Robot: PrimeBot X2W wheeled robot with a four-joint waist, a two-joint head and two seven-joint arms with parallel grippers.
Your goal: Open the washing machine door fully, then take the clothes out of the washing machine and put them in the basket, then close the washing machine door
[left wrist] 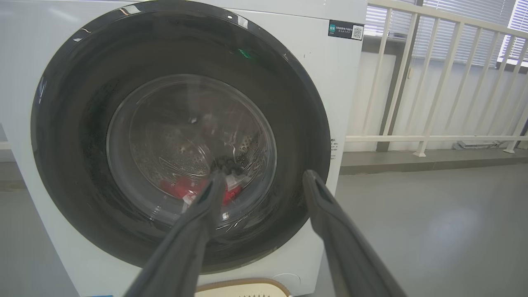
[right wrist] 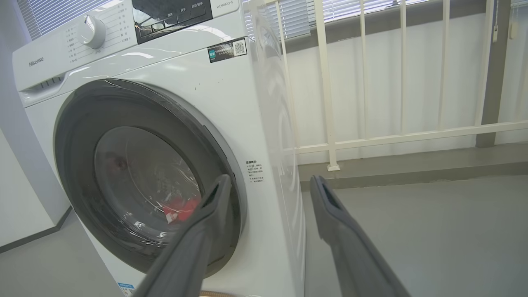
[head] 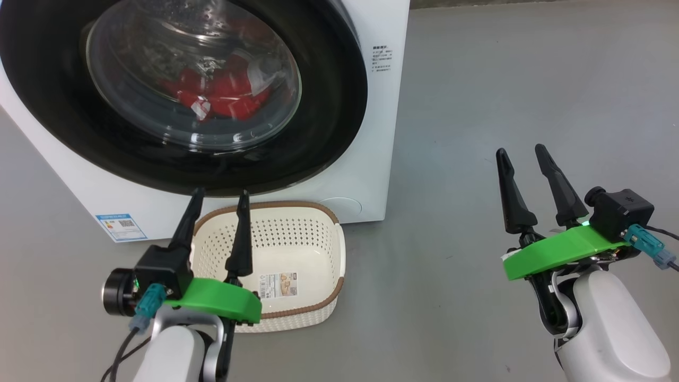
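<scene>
Washing machine door [head: 185, 127]: one, shut flush on the washing machine [head: 382, 132], ahead of and above both grippers. Left gripper [head: 220, 192]: released, empty, the nearer, just below the door's lower rim, by the basket [head: 339, 254] (one). Right gripper [head: 521, 149]: released, empty, well apart to the right. Clothes [head: 223, 90]: one red heap behind the glass; the number of pieces is unclear.

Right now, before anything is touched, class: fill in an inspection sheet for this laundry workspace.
Surface: smooth grey floor, carrying machine and basket.
Job's things: big white front-loading washing machine; its round black-rimmed glass door shut; bright red clothes inside; cream perforated plastic basket before it, no clothes in it.
Clutter: nothing seen.
Grippers: left gripper open, by the basket; right gripper open, right of the machine; both empty.
Cables: dark cable from teal plug at each wrist.
Surroundings: white railing, window blinds.
</scene>
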